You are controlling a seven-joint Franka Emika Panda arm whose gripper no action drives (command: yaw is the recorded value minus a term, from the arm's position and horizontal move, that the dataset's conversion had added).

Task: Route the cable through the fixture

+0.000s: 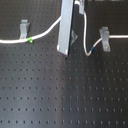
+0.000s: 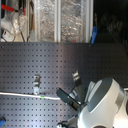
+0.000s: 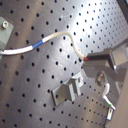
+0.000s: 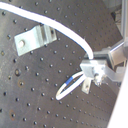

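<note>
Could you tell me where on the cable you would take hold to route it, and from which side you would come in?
I already grip the cable between its green and blue bands, where it is free of the upright clip. I hold it from straight above the board, jaws set across the cord. The cord is thin and is held up off the board in the jaws.

Long thin white flexible cable (image 1: 47, 33) runs in from the first exterior view's left edge across the black perforated board (image 1: 60, 95), green band (image 1: 31, 39) just beside an upright grey metal clip (image 1: 23, 28). Cable disappears behind the grey arm link (image 1: 65, 27), reappears, loops down to a blue band (image 1: 92, 50) beside a second upright grey clip (image 1: 104, 39), then exits right.
</note>
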